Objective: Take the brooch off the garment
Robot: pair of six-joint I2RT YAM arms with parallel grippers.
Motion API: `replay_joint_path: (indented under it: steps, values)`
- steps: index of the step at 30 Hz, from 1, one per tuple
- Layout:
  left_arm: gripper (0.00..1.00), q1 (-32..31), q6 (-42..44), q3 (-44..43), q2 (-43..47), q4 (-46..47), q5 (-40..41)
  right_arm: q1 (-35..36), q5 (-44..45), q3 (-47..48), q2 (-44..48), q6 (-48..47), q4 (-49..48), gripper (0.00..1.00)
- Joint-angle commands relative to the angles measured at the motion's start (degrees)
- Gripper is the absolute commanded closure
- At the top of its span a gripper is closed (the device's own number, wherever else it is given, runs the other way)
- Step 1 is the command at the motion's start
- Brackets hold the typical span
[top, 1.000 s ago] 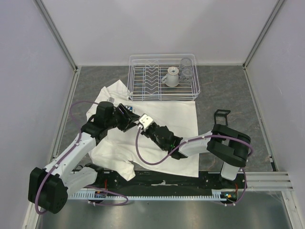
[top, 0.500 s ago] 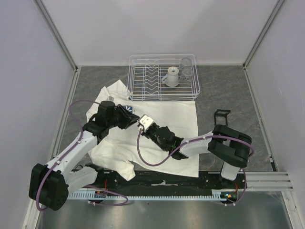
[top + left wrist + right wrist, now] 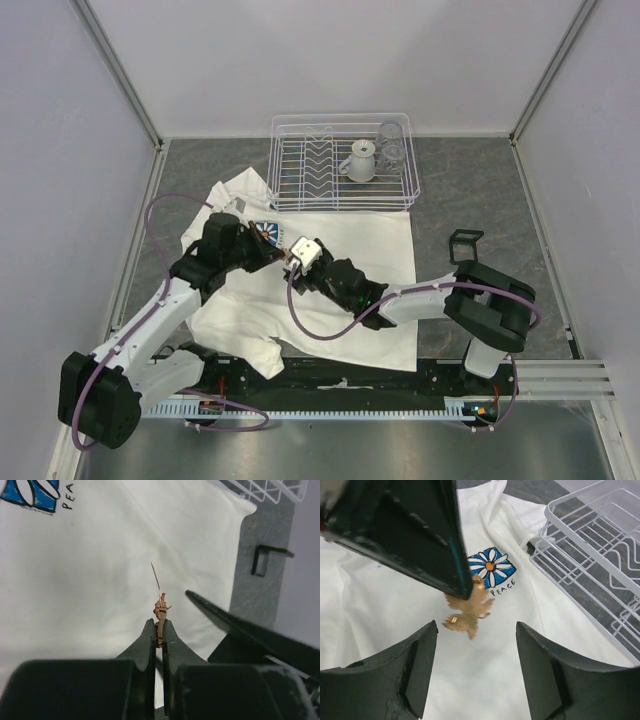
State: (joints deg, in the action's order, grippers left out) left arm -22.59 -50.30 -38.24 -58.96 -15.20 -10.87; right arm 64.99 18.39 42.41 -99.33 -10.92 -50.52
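Left wrist view: the left gripper (image 3: 159, 627), jaws shut tight, pinches a tiny orange-red bird-shaped metal brooch (image 3: 160, 611) by its lower edge. Its thin bare pin (image 3: 156, 577) sticks out beyond the fingertips. The brooch hangs over a large white short-sleeved T-shirt (image 3: 90, 570), near the shirt's small square blue daisy logo (image 3: 492, 568). The pin looks clear of the cloth, tho the frames can't rule out a caught thread.

The right gripper (image 3: 476, 630) sits just beside it, jaws wide & holding nothing. In its own camera the brooch shows btwn its two fingers.

To do this step well, prob.: keep the left grip firm, since the hold is on a thin edge only. Draw back along the pin's line, not sideways, so the point doesn't snag fabric. Watch for cloth lifting w/ it. The right gripper could press the shirt flat if it rises.

Around: a white wire dish rack (image 3: 340, 195) at the shirt's far edge, w/ a white mug (image 3: 360, 160) & a clear glass (image 3: 391, 146) inside. A small black bracket (image 3: 465, 241) stands on the grey table (image 3: 480, 190), right of the shirt. The closest obstacle is the right gripper's finger (image 3: 240, 627), v. near the brooch. The rack is well apart.
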Motion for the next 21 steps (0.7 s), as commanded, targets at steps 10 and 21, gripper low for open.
replay_joint_path:
  steps: [10, 21]
  values:
    - [0.98, -0.09, 27.3, 2.9, 12.02, 0.77, -18.73, -18.84, -34.62, 6.29, 13.88, 44.2, 32.25, 0.16]
    - [0.98, -0.09, 19.1, 7.74, 13.7, 13.62, -29.46, -19.64, -38.96, -3.48, 32.96, 42.83, 35.83, 0.1]
